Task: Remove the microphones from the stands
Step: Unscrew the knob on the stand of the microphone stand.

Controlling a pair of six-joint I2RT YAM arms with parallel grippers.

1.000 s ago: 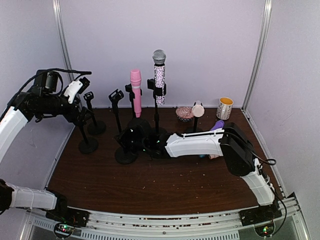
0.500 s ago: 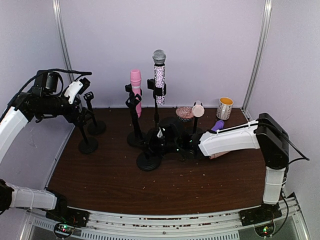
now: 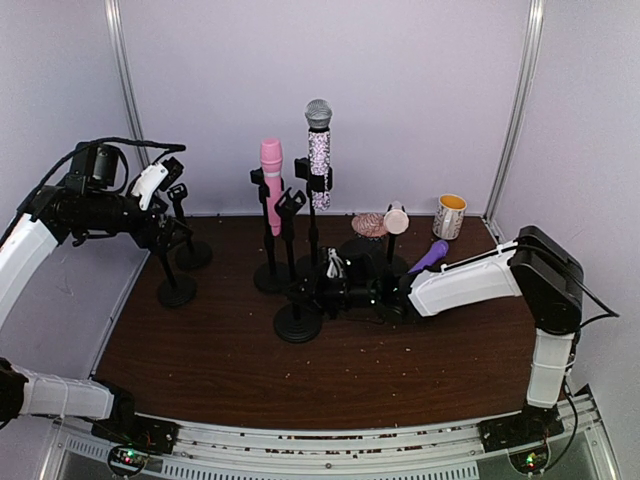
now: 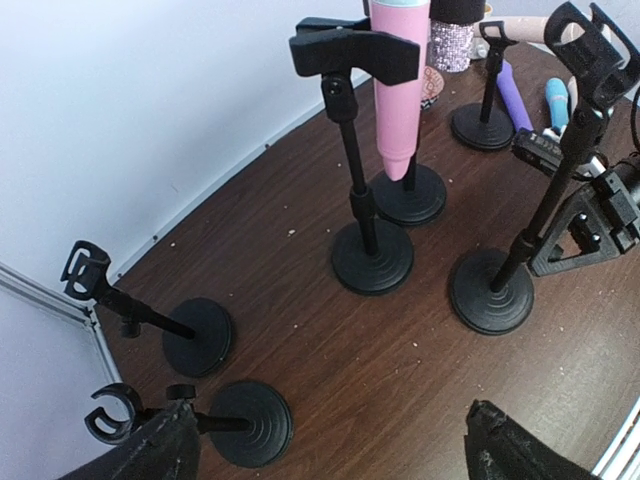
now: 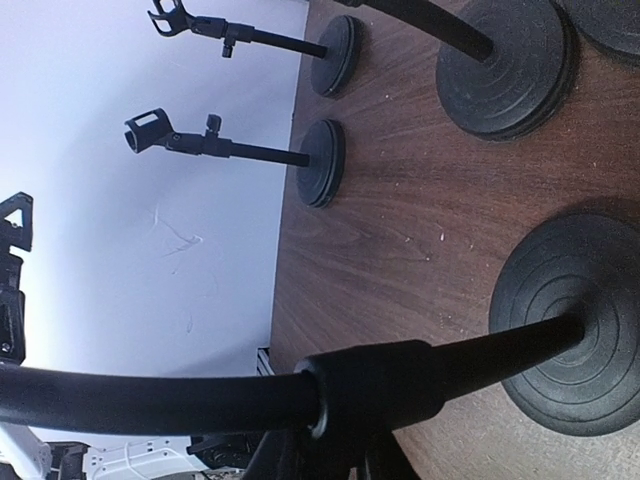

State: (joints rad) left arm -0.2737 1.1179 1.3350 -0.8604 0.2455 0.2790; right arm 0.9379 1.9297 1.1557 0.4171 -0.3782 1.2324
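Observation:
A pink microphone [image 3: 271, 185] and a glittery silver-headed microphone [image 3: 319, 150] stand clipped in black stands at the back centre. The pink one also shows in the left wrist view [image 4: 400, 80]. My right gripper [image 3: 318, 288] reaches left and is shut on the pole of an empty black stand [image 3: 291, 262], whose round base [image 3: 298, 323] rests on the table. In the right wrist view the pole [image 5: 380, 390] crosses my right gripper [image 5: 360, 445]. My left gripper [image 3: 165, 200] is open and empty, raised at the far left; its fingertips [image 4: 505, 450] frame bare table.
Two empty stands [image 3: 176, 290] [image 3: 192, 254] sit at the left under my left arm. The only other empty stand is the one in my right gripper. A purple microphone [image 3: 432, 254] lies behind my right arm. A mug [image 3: 450, 215] stands at the back right.
My right gripper has dragged the empty stand to the right, from left of centre to the middle, and the stand now stands more upright. The left arm has barely moved.

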